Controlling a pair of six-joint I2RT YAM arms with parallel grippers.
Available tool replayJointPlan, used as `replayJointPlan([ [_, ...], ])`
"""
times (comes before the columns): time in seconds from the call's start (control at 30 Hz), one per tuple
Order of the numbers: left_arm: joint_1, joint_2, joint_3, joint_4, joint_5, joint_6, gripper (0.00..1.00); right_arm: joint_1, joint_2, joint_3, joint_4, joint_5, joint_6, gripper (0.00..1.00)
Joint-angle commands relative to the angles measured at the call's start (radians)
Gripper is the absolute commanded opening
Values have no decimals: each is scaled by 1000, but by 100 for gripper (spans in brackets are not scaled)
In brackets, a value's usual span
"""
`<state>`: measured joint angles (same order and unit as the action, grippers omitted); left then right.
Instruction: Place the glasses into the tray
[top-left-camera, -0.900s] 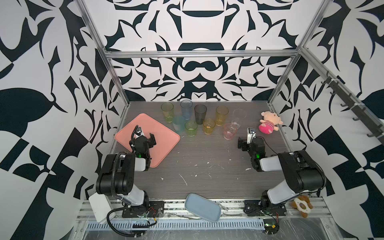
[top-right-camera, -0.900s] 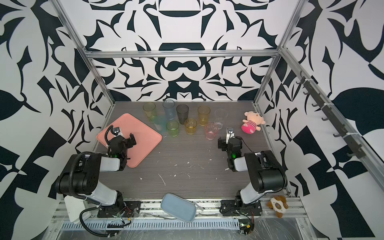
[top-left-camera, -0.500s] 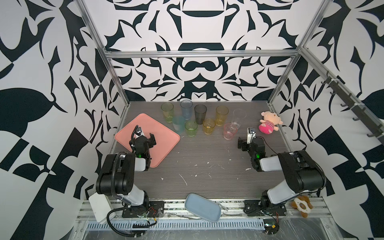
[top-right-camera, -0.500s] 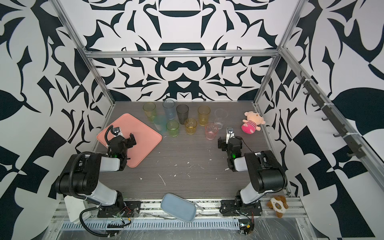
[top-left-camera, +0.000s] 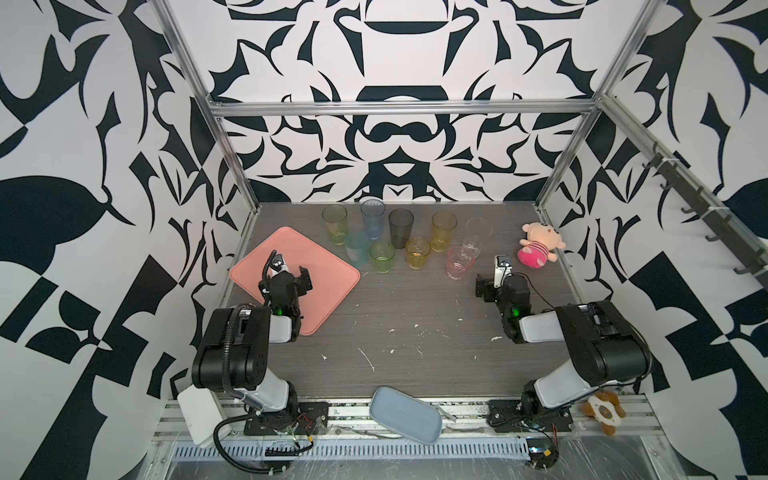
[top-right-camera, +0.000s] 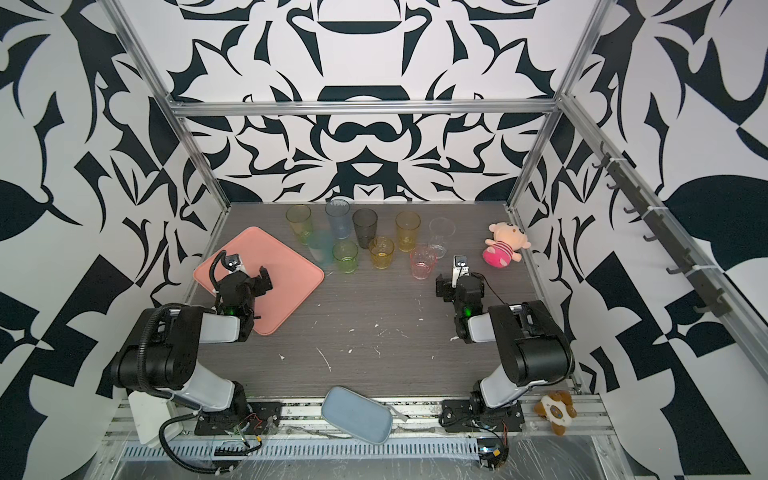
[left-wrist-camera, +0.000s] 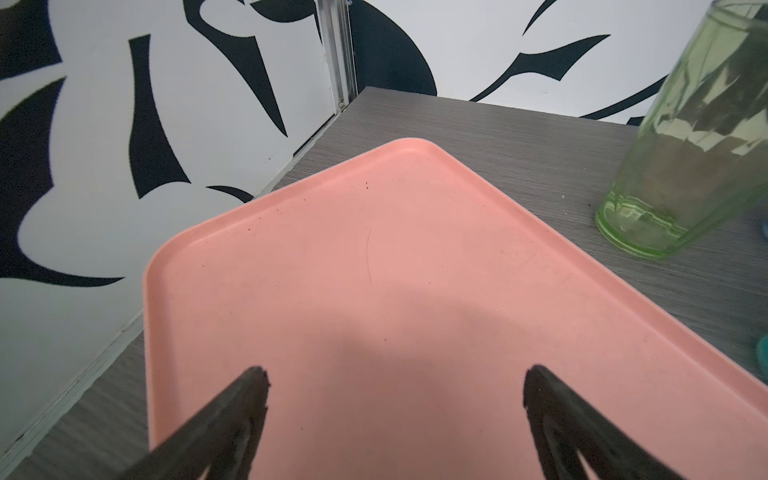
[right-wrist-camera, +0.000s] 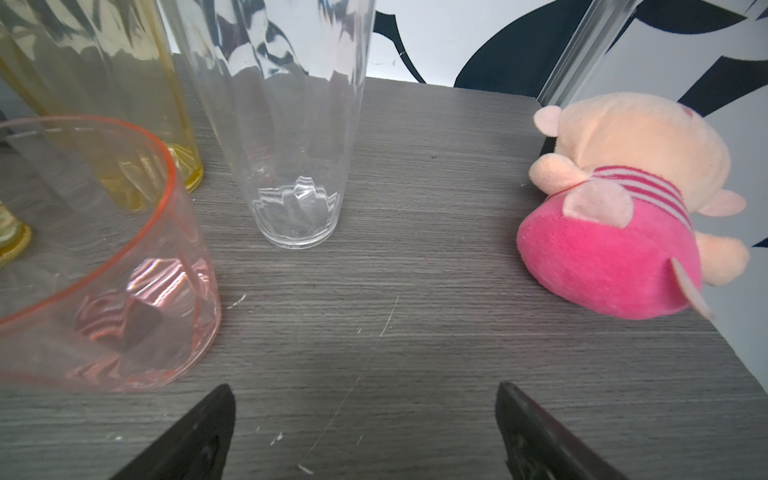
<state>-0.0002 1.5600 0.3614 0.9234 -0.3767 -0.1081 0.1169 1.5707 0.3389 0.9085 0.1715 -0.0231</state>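
Top views: in both, the glasses (top-left-camera: 401, 228) stand grouped at the far side of the table (top-left-camera: 415, 311), none in the tray (top-left-camera: 328, 286), evidently awaiting transfer. Left wrist view: left gripper (left-wrist-camera: 392, 382) spread wide, empty, above the tray; green-tinted glass (left-wrist-camera: 685, 145) stands outside its rim. Right wrist view: right gripper (right-wrist-camera: 363, 395) spread, empty; pink glass (right-wrist-camera: 104, 257) just ahead, inward.

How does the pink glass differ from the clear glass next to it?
The pink glass is short, wide and rose-tinted; the clear glass is tall, narrower and colourless. The pink glass stands nearer the right gripper, while the clear glass stands farther back. Both are upright and empty on the table, outside the tray.
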Motion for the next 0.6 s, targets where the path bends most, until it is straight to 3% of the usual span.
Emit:
replayJointPlan([
  [0.0, 3, -6, -10, 46, -6, -12, 99, -6, -19, 2, 33, -2, -3, 100],
  [0.13, 0, -131, 7, -100, -16, -16, 99, -6, -115, -8, -28, -5, -2, 100],
  [0.23, -1, -260, 30, -251, -54, -41, 99, -6, -236, 45, -243, 11, 32, 100],
  [0.43, -20, -547, 23, -401, -38, -135, 99, -6, -422, 181, -628, 38, 190, 99],
  [0.57, -26, -700, 116, -698, -83, -286, 99, -6, -542, 243, -794, -5, 350, 98],
])
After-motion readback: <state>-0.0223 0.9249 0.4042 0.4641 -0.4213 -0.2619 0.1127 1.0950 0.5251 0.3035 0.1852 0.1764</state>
